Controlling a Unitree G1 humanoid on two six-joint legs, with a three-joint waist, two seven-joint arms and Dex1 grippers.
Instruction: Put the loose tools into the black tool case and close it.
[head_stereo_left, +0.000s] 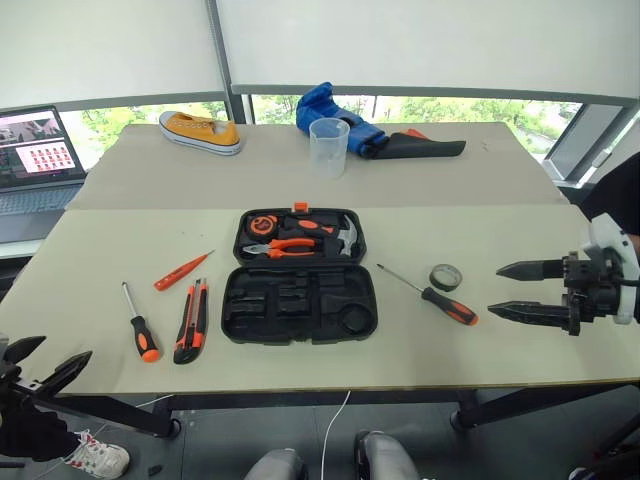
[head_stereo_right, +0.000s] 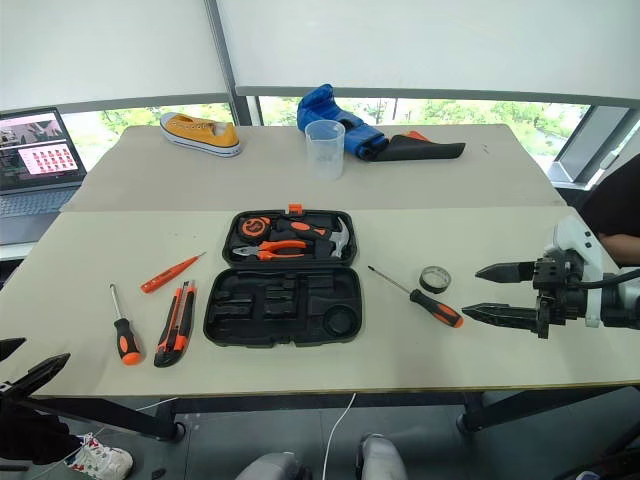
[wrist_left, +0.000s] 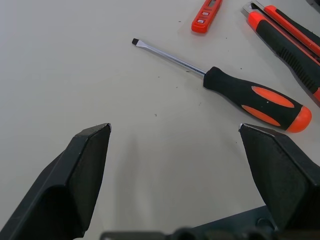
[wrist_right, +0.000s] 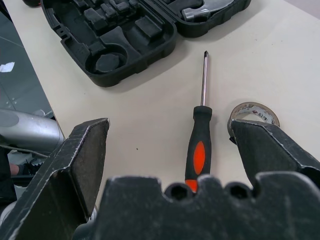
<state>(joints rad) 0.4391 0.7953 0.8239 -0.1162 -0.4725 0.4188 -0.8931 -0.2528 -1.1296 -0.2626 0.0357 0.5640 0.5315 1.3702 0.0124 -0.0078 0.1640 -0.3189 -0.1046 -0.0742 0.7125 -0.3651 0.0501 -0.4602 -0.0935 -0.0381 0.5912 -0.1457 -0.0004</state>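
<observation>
The black tool case (head_stereo_left: 300, 303) lies open in the middle of the near table, with pliers, a hammer and a tape measure in its far half. Left of it lie a thin orange tester screwdriver (head_stereo_left: 182, 271), an orange-and-black utility knife (head_stereo_left: 191, 322) and a screwdriver (head_stereo_left: 140, 325). On the case's right lie a second screwdriver (head_stereo_left: 432, 296) and a small dark tape roll (head_stereo_left: 446, 277). My right gripper (head_stereo_left: 503, 290) hovers open just right of that screwdriver and roll. My left gripper (head_stereo_left: 45, 358) is open at the table's front left corner, near the left screwdriver (wrist_left: 235, 87).
On the far table stand a clear plastic cup (head_stereo_left: 329, 146), an orange shoe (head_stereo_left: 200, 132), a blue cloth (head_stereo_left: 330, 108) and a dark flat pouch (head_stereo_left: 420, 148). A laptop (head_stereo_left: 38, 160) sits at the far left. The table's front edge (head_stereo_left: 400, 385) runs just below the tools.
</observation>
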